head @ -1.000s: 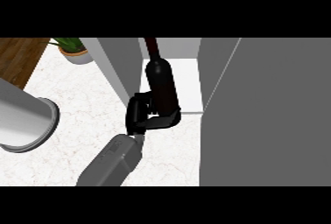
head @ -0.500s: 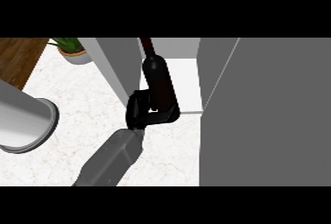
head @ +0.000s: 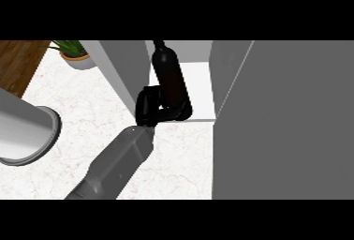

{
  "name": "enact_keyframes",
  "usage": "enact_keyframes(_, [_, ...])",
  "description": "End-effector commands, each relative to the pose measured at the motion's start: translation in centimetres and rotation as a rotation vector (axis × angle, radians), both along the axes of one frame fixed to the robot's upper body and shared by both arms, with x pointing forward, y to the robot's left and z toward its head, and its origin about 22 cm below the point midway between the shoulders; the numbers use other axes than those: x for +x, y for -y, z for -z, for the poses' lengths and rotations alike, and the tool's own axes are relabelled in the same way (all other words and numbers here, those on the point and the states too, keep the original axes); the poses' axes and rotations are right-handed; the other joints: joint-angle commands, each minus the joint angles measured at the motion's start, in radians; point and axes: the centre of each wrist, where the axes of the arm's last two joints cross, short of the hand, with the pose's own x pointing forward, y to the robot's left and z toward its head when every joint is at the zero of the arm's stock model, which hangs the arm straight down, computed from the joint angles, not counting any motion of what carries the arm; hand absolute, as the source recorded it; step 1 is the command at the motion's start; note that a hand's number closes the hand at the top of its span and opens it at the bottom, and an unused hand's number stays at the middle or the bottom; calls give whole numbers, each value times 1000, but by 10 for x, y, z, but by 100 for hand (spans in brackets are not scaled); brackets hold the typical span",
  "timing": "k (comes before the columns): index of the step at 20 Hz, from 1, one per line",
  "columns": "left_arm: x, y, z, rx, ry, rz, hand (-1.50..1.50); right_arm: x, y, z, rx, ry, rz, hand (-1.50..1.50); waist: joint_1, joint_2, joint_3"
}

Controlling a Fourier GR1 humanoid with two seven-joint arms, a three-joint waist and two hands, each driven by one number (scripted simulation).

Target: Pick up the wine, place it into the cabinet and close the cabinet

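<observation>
The wine bottle is dark and sits in the cabinet's opening, over its white shelf, with the neck pointing to the far side. My left hand is shut on the bottle's lower part, fingers curled round it at the shelf's front edge. Its grey forearm runs in from the lower left. The base of the bottle is hidden by the hand. The cabinet door stands open as a large grey panel at the right. My right hand does not show.
The cabinet's grey left wall stands close beside the hand. A big grey cylinder fills the left edge. A potted plant stands at the far left on the white marble counter.
My left hand has carried the bottle a little farther away from me, deeper over the cabinet's shelf. The door has not moved.
</observation>
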Motion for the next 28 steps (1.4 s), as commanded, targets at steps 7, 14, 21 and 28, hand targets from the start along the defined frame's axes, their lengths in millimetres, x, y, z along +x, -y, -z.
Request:
enact_keyframes(7, [29,8,-29,-10,0,7,150,-1,-4,12,-12,12,-11,-150,-8,1,0])
enact_keyframes(14, [30,0,-20,76,-49,-67,150,1,-14,13,-18,9,-25,-150,-23,7,0])
enact_keyframes(21, [24,-12,-3,51,-87,-91,150,7,-5,9,2,22,-18,-150,-18,7,0])
enact_keyframes(28, [32,-27,-6,30,24,-179,150,-1,0,16,-13,12,-31,-150,-17,9,0])
